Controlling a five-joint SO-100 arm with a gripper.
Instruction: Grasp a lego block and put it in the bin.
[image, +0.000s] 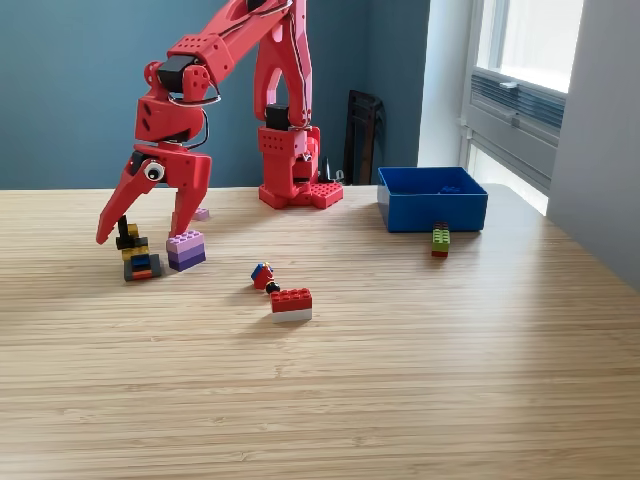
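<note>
My red gripper (140, 237) hangs open at the exterior view's left, its two fingers pointing down and straddling a tall stack of black, yellow, blue and grey bricks (136, 253). Nothing is held between them. A purple two-tone block (185, 249) sits just beside the right finger. A small pink brick (201, 213) lies behind the gripper, partly hidden. Near the middle lie a red-on-white brick (291, 304) and a small red-blue piece (263, 275). The blue bin (431, 197) stands at the right, with a green-and-red brick (440, 239) in front of it.
The arm's red base (295, 170) stands at the back centre of the wooden table (400, 380). A dark object (361, 135) leans on the blue wall behind it. A window and a white wall bound the right side.
</note>
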